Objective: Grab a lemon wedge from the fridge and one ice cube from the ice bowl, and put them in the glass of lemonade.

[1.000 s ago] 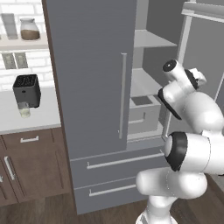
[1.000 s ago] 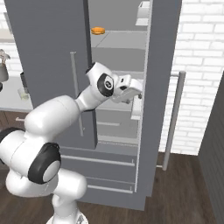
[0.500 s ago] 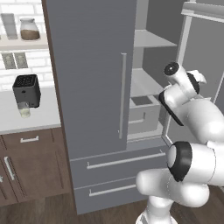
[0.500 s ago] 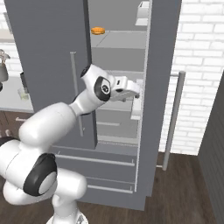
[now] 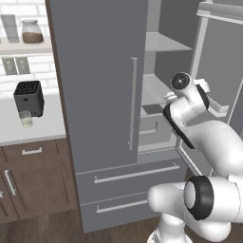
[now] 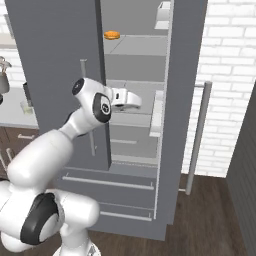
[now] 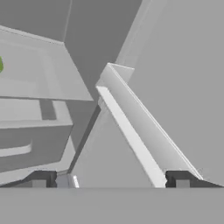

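Note:
The fridge (image 5: pixel 99 95) stands with its left door shut and its right door (image 6: pixel 185 75) swung open. My gripper (image 6: pixel 134 101) reaches into the open right half at middle-shelf height. It is open, its fingertips (image 7: pixel 40 179) wide apart with nothing between them (image 7: pixel 109 179). A small green sliver (image 7: pixel 1 64) lies on a shelf at the hand view's left edge; I cannot tell whether it is the lemon wedge. The glass of lemonade (image 5: pixel 26 118) stands on the counter in front of the black toaster (image 5: pixel 28 97). The ice bowl is out of view.
A small orange item (image 6: pixel 111 35) lies on the upper fridge shelf. White door bins (image 6: pixel 157 112) line the open door, close to the right of my hand. Two drawers (image 5: pixel 133 173) sit below the doors. Brown cabinets (image 5: pixel 33 180) stand under the counter.
My hand has moved left, away from the open door, and the elbow has swung. The jaws stay open and nothing has been picked up.

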Robot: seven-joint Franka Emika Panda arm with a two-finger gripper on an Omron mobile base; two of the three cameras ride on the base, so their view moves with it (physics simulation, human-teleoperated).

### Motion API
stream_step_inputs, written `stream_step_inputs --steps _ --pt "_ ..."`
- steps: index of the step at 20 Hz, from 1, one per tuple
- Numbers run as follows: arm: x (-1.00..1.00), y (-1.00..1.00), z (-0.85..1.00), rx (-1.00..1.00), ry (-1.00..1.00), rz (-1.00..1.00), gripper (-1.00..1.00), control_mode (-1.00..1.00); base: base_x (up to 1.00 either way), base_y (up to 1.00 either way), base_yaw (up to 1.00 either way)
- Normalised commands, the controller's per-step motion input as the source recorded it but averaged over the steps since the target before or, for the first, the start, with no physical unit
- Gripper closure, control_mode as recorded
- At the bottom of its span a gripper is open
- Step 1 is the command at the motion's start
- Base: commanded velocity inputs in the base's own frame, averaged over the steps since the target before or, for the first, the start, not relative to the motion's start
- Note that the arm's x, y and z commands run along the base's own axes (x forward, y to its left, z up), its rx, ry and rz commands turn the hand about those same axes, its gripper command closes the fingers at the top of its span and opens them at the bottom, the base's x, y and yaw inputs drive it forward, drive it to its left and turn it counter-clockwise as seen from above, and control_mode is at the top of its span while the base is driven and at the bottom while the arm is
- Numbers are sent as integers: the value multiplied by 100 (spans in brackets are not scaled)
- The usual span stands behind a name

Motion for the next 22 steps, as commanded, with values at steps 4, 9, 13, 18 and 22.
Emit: stream_step_inputs --steps 4,9,13,18,22 --pt "0 87 0 38 -9 35 -100 -100 0 0 0" --pt "-3 13 55 39 0 37 -100 -100 0 0 0" --pt "-27 -27 93 2 0 6 -100 -100 0 0 0" --pt "-53 47 59 -1 10 8 -100 -100 0 0 0" --pt "-12 100 0 -2 -13 9 -100 -100 0 0 0"
